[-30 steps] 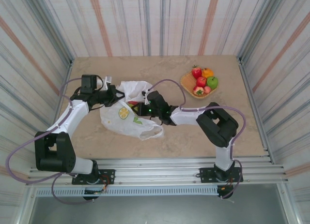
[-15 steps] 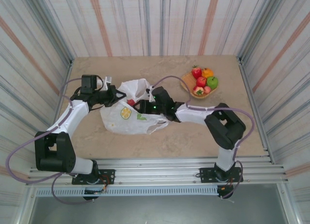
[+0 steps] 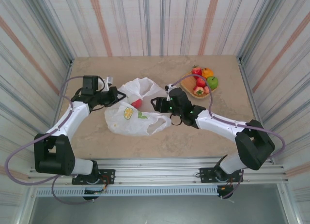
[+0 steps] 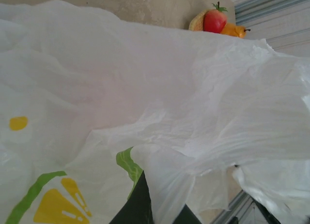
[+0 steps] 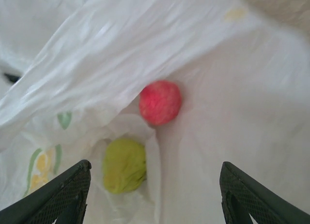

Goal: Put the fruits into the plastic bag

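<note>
The white plastic bag (image 3: 131, 118) with lemon prints lies left of centre, its mouth toward the right. My left gripper (image 3: 115, 95) is shut on the bag's upper edge and holds it up; in the left wrist view the film (image 4: 145, 112) is pinched between the dark fingers (image 4: 138, 207). My right gripper (image 3: 158, 104) stands open just outside the mouth with nothing in it. Inside the bag lie a red apple (image 5: 160, 102) (image 3: 137, 103) and a green apple (image 5: 124, 165) under a fold of film. More fruits sit in the woven tray (image 3: 188, 82).
The tray at the back right holds a strawberry (image 3: 196, 70), an orange (image 3: 208, 72), a green apple (image 3: 212, 82), a red apple (image 3: 200, 81) and a peach (image 3: 198, 91). Striped walls close in the table on three sides.
My right gripper has opened and drawn back to the right, out of the bag's mouth. The red apple still lies inside the bag. The left gripper has kept its hold.
</note>
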### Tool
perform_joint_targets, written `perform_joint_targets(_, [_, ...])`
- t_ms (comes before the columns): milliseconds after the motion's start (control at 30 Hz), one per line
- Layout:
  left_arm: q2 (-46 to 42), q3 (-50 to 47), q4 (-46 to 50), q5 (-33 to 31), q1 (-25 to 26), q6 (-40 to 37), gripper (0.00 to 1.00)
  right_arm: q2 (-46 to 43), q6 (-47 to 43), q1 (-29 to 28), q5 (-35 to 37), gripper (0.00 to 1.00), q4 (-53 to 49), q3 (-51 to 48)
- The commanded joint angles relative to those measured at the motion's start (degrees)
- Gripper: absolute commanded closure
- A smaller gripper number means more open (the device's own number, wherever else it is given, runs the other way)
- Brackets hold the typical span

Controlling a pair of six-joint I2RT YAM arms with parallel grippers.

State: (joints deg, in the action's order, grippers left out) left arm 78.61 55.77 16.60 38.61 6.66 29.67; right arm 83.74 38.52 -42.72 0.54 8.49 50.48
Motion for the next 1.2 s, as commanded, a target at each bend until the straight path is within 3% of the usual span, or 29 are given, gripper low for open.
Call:
perform_joint_targets(0, [-1.4,-0.5,-0.2,-1.3,1.3,-5.5,1.0,-0.3,1.8,0.0,6.7,0.29,0.4,-0.4])
perform_joint_targets(233, [-1.3,-0.5,0.1,-1.5,2.6,-7.9,1.0,2.1,-3.8,0.0,1.7,0.28,1.3,2.9])
perform_joint_targets(400, [-1.3,-0.2,0.4,-1.8,2.6,-8.0,1.0,-1.3,-11.8,0.6,5.9,0.27,-10.0,4.3])
perform_joint_targets(733, [-0.5,-0.1,0.4,-1.8,2.6,-7.0,1.0,-14.5,-10.3,11.3,-0.1,0.23,-7.3,-2.9])
perform_joint_targets(833, [-0.4,0.0,0.4,-1.7,2.6,-6.3,1.0,-15.7,-13.0,14.7,5.0,0.2,-12.4,-1.2])
perform_joint_targets(933, [-0.4,0.2,0.4,-1.6,2.6,-5.4,1.0,-13.5,-16.4,19.5,10.0,0.15,-18.0,1.4])
perform_joint_targets(1167, [-0.6,0.4,0.4,-0.8,2.6,-4.4,1.0,0.5,-22.1,27.0,10.2,0.14,-29.2,12.5])
